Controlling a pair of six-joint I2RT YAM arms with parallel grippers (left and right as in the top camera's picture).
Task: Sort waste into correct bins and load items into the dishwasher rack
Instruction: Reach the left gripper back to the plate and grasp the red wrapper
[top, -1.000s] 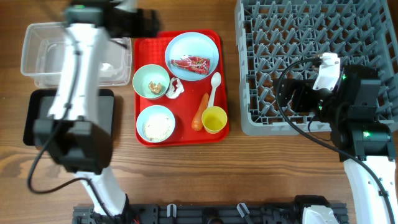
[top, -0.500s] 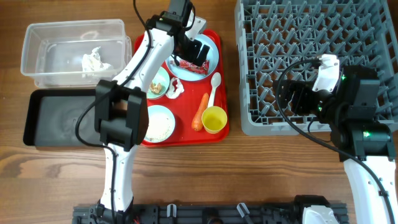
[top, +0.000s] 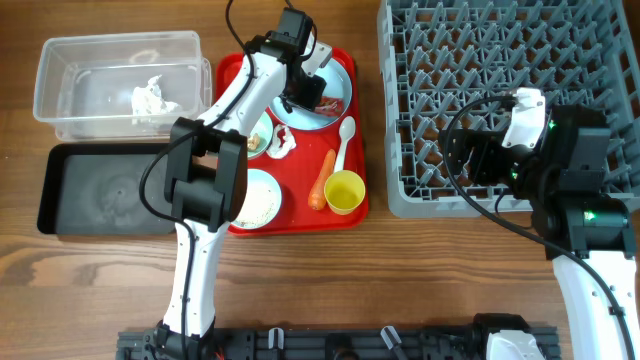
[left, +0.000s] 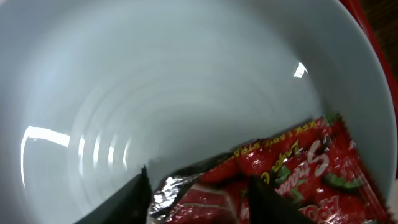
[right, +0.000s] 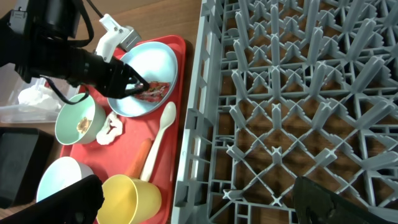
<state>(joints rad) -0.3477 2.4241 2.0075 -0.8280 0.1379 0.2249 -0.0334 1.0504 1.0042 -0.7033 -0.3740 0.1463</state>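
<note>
Your right gripper hangs wide open over the three-o'clock dishwasher rack, while your left gripper, just swung from the clear tub, half-closes round the red candy wrapper on the twelve-o'clock pale blue plate, starting the next waste pick, hold unconfirmed.

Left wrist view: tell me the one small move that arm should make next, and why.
Probably close the left jaws on the red candy wrapper. They stand either side of its crumpled foil end, apparently not pinching it yet, and the wrapper lies in the pale blue plate. It is waste, so it likely needs a firm grip before it can be lifted out.
</note>
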